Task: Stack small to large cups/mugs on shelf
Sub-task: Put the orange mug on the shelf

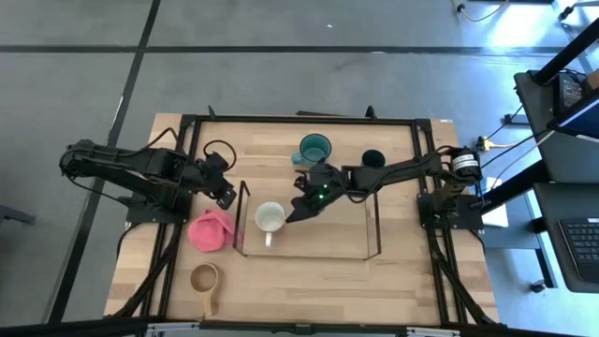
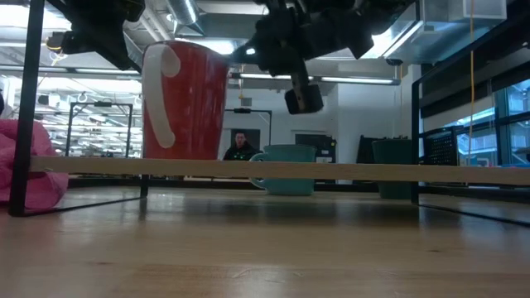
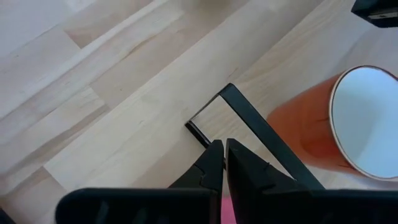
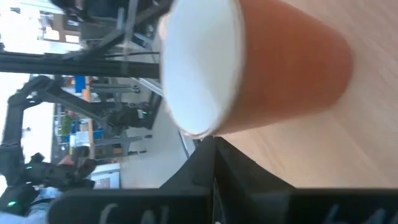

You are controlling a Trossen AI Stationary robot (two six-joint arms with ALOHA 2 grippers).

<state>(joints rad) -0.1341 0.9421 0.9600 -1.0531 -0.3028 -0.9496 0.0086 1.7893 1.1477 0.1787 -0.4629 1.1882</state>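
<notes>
Four cups: one mug (image 1: 270, 219) on the shelf (image 1: 370, 225), three aside; both claws (image 1: 298, 212) pinched empty.

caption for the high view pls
Right gripper shut beside the white-rimmed mug on the shelf; left gripper waits nearby.

The left arm comes in from the left side of the table, bent at the elbow, and its dark two-finger left gripper (image 1: 225, 196) hangs over the left part of the table with the fingers (image 3: 211, 167) pressed together and nothing between them. The right arm reaches from the right side toward the table's middle, stretched long. Its dark right gripper (image 1: 295, 215) is also closed and empty, pointing down and to the left.
</notes>
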